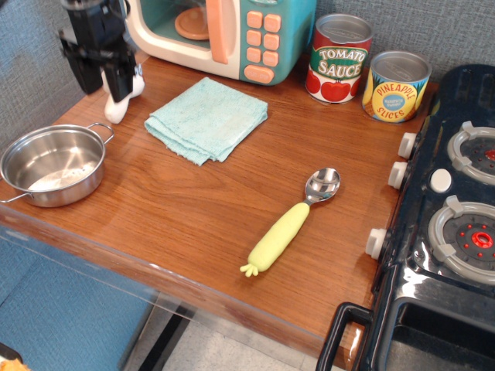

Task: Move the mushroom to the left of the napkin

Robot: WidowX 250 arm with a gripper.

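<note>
The napkin (207,117) is a folded light teal cloth lying on the wooden counter in front of the toy microwave. My black gripper (99,81) is at the far left, just left of the napkin and low over the counter. It is shut on the mushroom (118,109). The white stem shows, sticking out under the fingers with its end at the counter surface; the wider end, also white, partly shows beside the fingers.
A steel pot (52,165) sits at the front left. A yellow-handled spoon (290,223) lies mid-counter. A toy microwave (232,35), a tomato sauce can (339,60) and a pineapple can (395,86) line the back. A toy stove (448,224) fills the right.
</note>
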